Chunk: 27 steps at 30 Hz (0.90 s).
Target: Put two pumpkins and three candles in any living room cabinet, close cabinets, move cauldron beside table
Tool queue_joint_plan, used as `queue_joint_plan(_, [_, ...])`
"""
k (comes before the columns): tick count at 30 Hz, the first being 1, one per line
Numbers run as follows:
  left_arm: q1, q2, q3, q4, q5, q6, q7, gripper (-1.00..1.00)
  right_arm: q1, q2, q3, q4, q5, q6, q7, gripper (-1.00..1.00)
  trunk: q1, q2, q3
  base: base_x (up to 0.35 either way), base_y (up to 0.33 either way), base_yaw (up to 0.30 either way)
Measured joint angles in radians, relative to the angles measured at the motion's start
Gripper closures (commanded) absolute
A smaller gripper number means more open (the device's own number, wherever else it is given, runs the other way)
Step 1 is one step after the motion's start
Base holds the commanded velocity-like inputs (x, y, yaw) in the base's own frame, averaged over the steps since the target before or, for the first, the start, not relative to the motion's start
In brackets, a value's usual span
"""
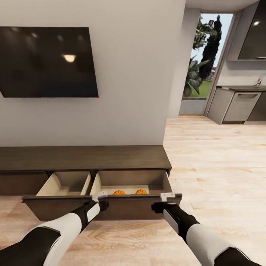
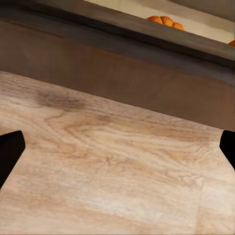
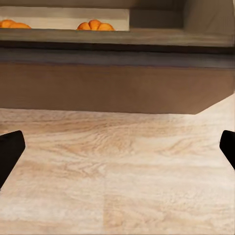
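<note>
The low dark-brown cabinet (image 1: 85, 157) stands against the wall with two drawers pulled out. Two orange pumpkins (image 1: 119, 192) (image 1: 141, 191) lie in the right drawer, behind its front panel (image 1: 133, 207); they also appear in the left wrist view (image 2: 165, 21) and the right wrist view (image 3: 95, 25). The visible part of the left drawer (image 1: 64, 183) shows bare pale wood. My left gripper (image 1: 101, 202) (image 2: 117, 149) and right gripper (image 1: 162, 203) (image 3: 117, 152) hang open just in front of the drawer front, above the floor, holding nothing. The candles, cauldron and table are out of view.
A black TV (image 1: 48, 61) hangs on the wall above the cabinet. Wood floor (image 1: 221, 166) spreads to the right towards a kitchen counter (image 1: 240, 105) and a glass door (image 1: 207, 62).
</note>
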Motion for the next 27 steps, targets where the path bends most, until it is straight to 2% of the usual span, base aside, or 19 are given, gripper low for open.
queue_joint_plan(2, [0.000,-0.001,-0.001,0.023,-0.001,-0.019,0.000,-1.00,0.000,0.007,0.000,0.027,0.000,-0.052,0.000,-1.00,0.008,-0.014,-0.006,0.000,0.000,0.000])
queue_joint_plan(8, [0.000,-0.007,-0.002,0.033,-0.016,-0.026,0.000,-1.00,0.002,0.023,0.000,0.049,-0.001,-0.069,-0.001,-1.00,0.031,-0.056,-0.025,0.000,0.000,0.000])
queue_joint_plan(13, [0.001,-0.040,-0.002,0.034,-0.121,-0.041,0.000,-1.00,0.004,0.032,0.000,0.053,-0.002,-0.103,-0.001,-1.00,0.050,-0.091,-0.041,0.000,0.000,0.000])
queue_joint_plan(16, [0.002,-0.053,-0.001,0.034,-0.168,-0.070,0.001,-1.00,0.005,0.033,-0.001,0.053,-0.003,-0.148,0.000,-1.00,0.061,-0.112,-0.050,0.000,0.000,0.000])
queue_joint_plan(19, [0.002,-0.062,-0.001,0.034,-0.183,-0.089,0.001,-1.00,0.007,0.033,-0.001,0.054,-0.004,-0.186,0.000,-1.00,0.073,-0.133,-0.060,0.000,0.000,0.000])
queue_joint_plan(27, [0.002,-0.079,-0.001,0.034,-0.197,-0.167,0.008,-1.00,0.019,0.033,-0.002,0.053,-0.001,-0.270,0.006,-1.00,0.104,-0.189,-0.085,0.000,0.000,0.000])
